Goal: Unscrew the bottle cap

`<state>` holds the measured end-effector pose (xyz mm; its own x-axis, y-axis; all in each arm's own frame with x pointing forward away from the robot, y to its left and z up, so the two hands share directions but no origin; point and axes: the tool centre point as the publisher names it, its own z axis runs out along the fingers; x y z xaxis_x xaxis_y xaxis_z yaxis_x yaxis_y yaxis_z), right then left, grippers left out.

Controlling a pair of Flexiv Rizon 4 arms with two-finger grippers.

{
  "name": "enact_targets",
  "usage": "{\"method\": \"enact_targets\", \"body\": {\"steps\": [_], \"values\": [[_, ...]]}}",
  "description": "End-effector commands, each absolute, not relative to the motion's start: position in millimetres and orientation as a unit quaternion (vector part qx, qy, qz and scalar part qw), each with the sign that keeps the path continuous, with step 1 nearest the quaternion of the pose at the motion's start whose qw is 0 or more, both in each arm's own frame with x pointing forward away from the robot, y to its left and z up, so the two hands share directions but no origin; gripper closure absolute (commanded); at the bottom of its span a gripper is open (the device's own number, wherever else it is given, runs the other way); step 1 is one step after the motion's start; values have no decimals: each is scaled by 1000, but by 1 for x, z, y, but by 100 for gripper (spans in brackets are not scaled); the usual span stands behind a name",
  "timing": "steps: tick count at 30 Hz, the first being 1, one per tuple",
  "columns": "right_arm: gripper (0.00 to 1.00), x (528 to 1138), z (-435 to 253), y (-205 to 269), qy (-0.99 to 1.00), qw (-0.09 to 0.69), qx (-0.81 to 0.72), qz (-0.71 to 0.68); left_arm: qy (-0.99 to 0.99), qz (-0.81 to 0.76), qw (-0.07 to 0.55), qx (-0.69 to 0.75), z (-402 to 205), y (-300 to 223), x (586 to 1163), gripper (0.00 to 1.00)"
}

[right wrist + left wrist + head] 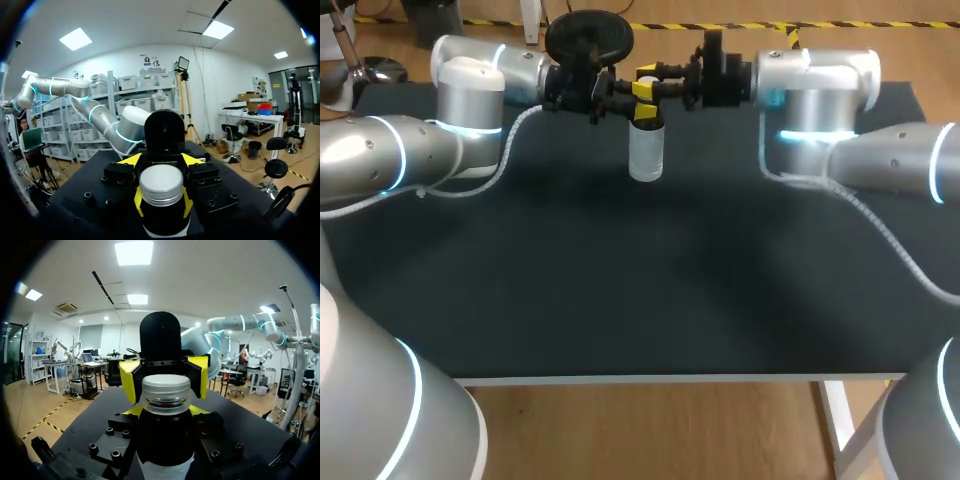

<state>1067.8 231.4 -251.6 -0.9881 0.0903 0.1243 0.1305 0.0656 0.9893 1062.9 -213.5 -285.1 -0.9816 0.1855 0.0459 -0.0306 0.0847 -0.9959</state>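
Observation:
A white bottle (646, 155) with a black upper part and a whitish, see-through cap (166, 388) stands upright at the far middle of the table, where both arms meet over it. My left gripper (638, 112) comes in from the left and is shut on the bottle just under the cap; in the left wrist view its yellow tips (134, 411) show beside the neck. My right gripper (646, 88) comes in from the right, shut on the cap (161, 184), with its yellow fingertips (136, 202) on both sides. Each wrist view shows the other gripper facing it beyond the bottle. I cannot tell whether the bottle's base touches the table.
The black tabletop (640, 290) stretches bare from the bottle to the front edge (640, 378). A grey cable (515, 140) hangs from the left arm near the table, and another (880, 235) trails from the right arm.

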Motion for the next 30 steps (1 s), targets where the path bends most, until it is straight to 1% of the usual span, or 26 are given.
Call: {"method": "enact_targets", "body": {"steps": [1,5,20,25,30], "values": [[100,1073,-258,232,-714,159,49,-680,-732,675,81,-54,-283,-213,1064,100],[100,1071,-258,233,-702,204,88,-676,-732,675,81,-54,-283,-213,1064,100],[100,1051,-252,222,-631,328,207,-672,-732,675,81,-54,-283,-213,1064,100],[100,1046,-249,223,-630,350,227,-655,-732,675,81,-54,-283,-213,1064,100],[100,1050,-243,224,-635,333,228,-659,-732,675,81,-54,-283,-213,1064,100]]}}
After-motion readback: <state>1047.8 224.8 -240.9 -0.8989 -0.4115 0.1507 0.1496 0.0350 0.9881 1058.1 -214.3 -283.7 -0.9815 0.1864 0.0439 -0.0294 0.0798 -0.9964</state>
